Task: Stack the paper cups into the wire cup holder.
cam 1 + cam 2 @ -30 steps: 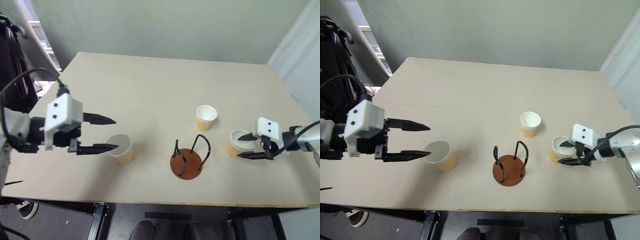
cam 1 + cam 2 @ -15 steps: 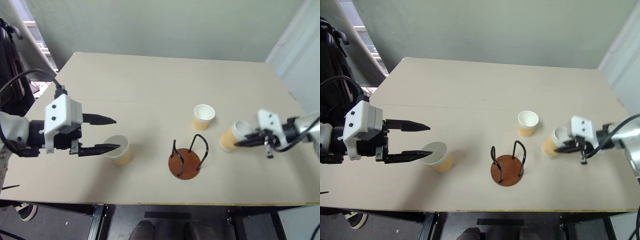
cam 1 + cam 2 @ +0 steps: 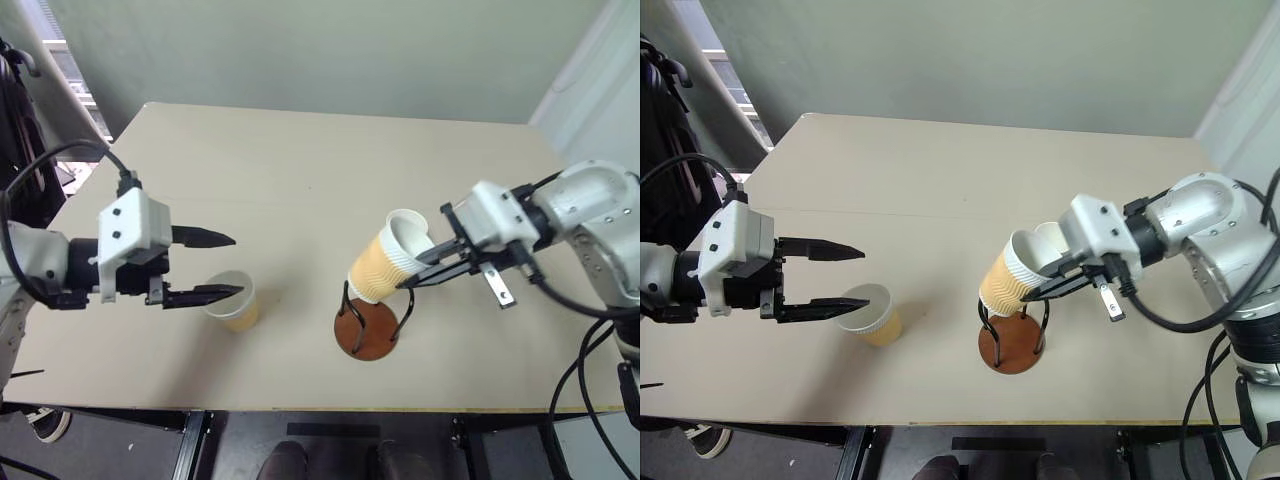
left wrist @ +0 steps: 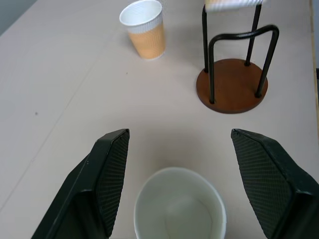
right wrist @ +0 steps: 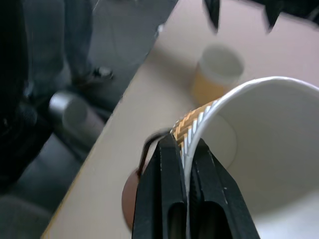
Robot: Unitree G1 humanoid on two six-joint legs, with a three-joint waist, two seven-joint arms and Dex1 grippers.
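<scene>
One paper cup [image 3: 1012, 277] clamped by its rim in the right gripper [image 3: 1048, 283], tilted above the wire cup holder [image 3: 1012, 335] — level it, centre between loops, then lower. Left gripper [image 3: 215, 265] spread around another cup [image 3: 230, 300].

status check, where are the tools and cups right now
Right tool shut on a cup's rim, tilted over the holder. Left tool open around a second cup. Path clear.
</scene>
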